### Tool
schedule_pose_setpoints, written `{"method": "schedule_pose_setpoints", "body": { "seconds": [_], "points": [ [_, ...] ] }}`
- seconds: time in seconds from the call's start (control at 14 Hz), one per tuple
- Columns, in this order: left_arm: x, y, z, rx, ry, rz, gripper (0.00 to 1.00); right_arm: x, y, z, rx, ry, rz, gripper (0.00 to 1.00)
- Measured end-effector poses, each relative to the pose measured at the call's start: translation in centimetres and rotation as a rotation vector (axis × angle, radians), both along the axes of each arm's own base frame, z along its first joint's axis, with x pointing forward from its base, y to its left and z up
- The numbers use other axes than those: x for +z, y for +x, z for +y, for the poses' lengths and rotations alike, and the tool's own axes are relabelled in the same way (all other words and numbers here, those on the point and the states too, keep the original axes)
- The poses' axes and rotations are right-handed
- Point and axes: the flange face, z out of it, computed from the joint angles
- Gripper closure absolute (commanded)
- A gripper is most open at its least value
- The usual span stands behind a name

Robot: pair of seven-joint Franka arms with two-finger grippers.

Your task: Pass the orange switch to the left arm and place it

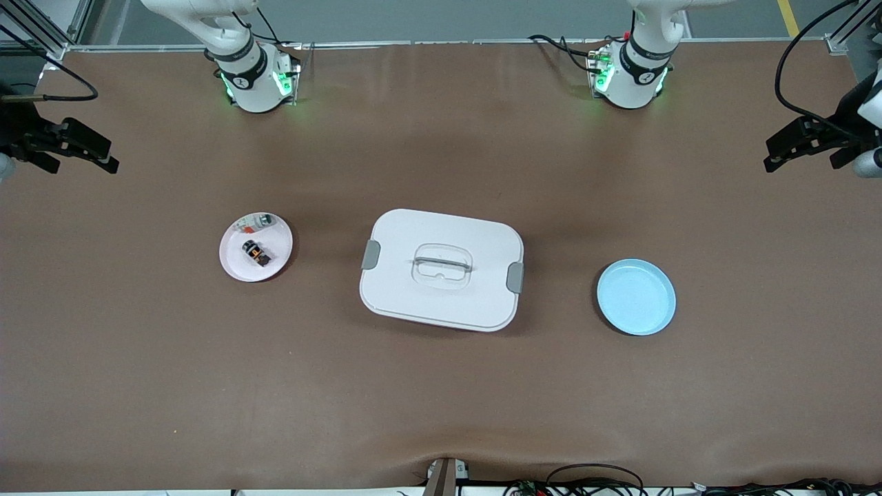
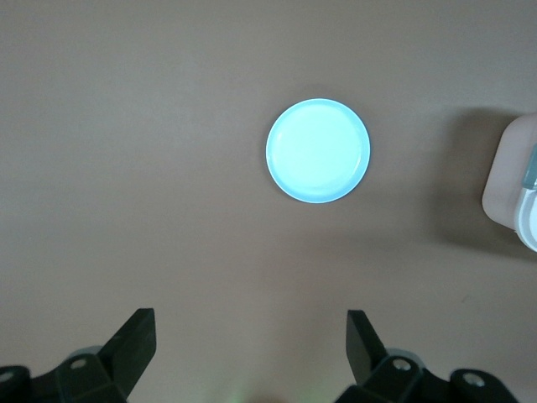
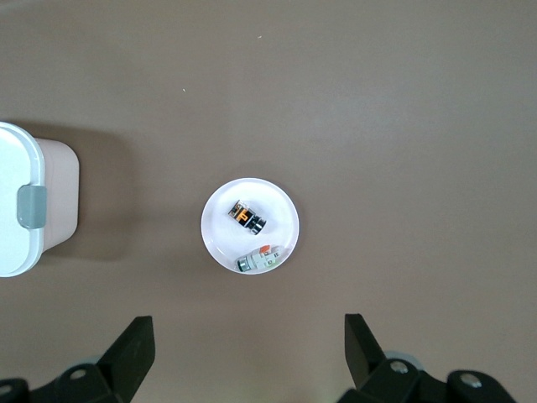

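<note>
The orange switch (image 1: 255, 253) (image 3: 247, 217), a tiny black part with an orange face, lies on a pink plate (image 1: 234, 265) (image 3: 220, 239) toward the right arm's end of the table. The white box (image 1: 413, 296) (image 3: 17, 168) (image 2: 513, 189) stands in the middle, lid on and grey latches at its sides. My right gripper (image 1: 110, 157) (image 3: 250, 336) hangs open and empty, high over the right arm's end of the table. My left gripper (image 1: 768, 157) (image 2: 252, 336) hangs open and empty, high over the left arm's end.
A small grey-and-clear part (image 1: 256, 222) (image 3: 258, 259) shares the pink plate with the switch. A light-blue plate (image 1: 635, 297) (image 2: 318, 151) with nothing on it sits beside the box toward the left arm's end. Brown tabletop surrounds all three.
</note>
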Motion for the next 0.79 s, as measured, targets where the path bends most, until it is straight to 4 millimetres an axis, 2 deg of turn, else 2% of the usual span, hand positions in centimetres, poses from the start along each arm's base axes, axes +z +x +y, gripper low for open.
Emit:
{"method": "schedule_pose_setpoints", "body": {
  "seconds": [0.29, 0.43, 0.64, 0.79],
  "points": [
    [-1.2, 0.7, 0.5, 0.008, -0.001, 0.021, 0.00, 1.1, -0.1, 0.0, 0.000, -0.001, -0.024, 0.00],
    [-1.3, 0.8, 0.5, 0.008, -0.002, 0.024, 0.00, 1.1, 0.0, 0.0, -0.009, -0.001, -0.023, 0.00],
    [-1.2, 0.8, 0.5, 0.008, -0.002, 0.021, 0.00, -0.6, 1.2, 0.1, -0.042, -0.001, -0.015, 0.00],
    [-1.0, 0.8, 0.5, 0.008, -0.002, 0.018, 0.00, -3.2, 2.3, 0.2, -0.106, -0.001, 0.014, 0.00]
  ]
}}
